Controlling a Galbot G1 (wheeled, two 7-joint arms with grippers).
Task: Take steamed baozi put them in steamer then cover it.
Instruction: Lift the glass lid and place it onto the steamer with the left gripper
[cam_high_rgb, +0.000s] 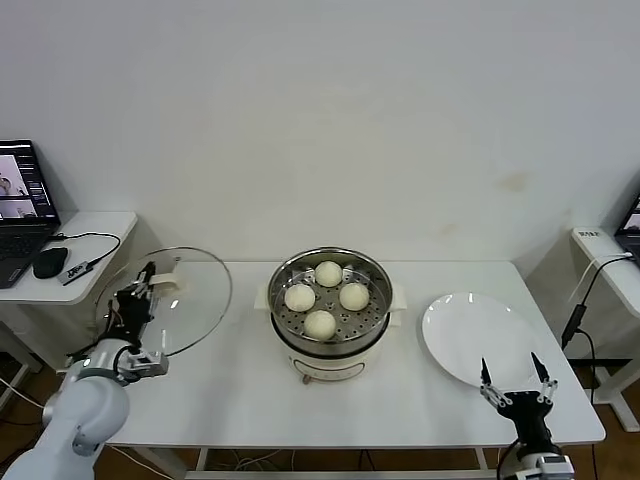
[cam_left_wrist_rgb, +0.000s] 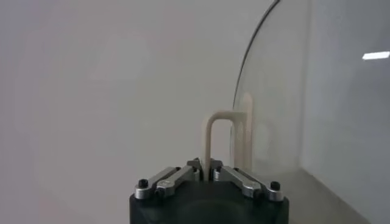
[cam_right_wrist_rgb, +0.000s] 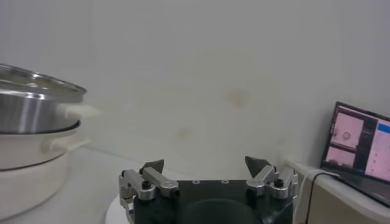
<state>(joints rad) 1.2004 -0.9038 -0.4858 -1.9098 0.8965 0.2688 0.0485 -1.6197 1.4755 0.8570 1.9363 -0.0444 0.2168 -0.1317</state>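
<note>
On the table (cam_high_rgb: 230, 390), centre, the steamer (cam_high_rgb: 330, 345) is sitting w/ its steel basket on the cream pot base, uncovered. Four steamed baozi (cam_high_rgb: 319, 323) are lying inside on the perforated bottom, spaced in a diamond: one toward the wall, one toward the robot, one each side, close to each other but whether touching can't be told.

At the table's left end the left gripper (cam_high_rgb: 146, 276) is holding the cover (cam_high_rgb: 195, 300) up off the table, roughly level, handle on top, well apart from the steamer. In the left wrist view the gripper (cam_left_wrist_rgb: 207, 173) is pinching nearly closed on the cover's cream bar handle (cam_left_wrist_rgb: 213, 137), the glass disc (cam_left_wrist_rgb: 274, 91) roughly level beneath it.

Near the table's front right corner the right gripper (cam_high_rgb: 516, 378) is hovering idle, fingers spread wide & holding nothing, just at the robot-side edge of the white plate (cam_high_rgb: 470, 335). The plate is lying flat, right of the steamer, nothing on it. The right wrist view is showing the gripper (cam_right_wrist_rgb: 206, 164) gaping w/ the steamer (cam_right_wrist_rgb: 33, 122) off to one side & a laptop (cam_right_wrist_rgb: 362, 149) on a side desk.

Another laptop (cam_high_rgb: 20, 205) & a mouse (cam_high_rgb: 50, 262) are sitting on a desk (cam_high_rgb: 100, 230) to the robot's left.
</note>
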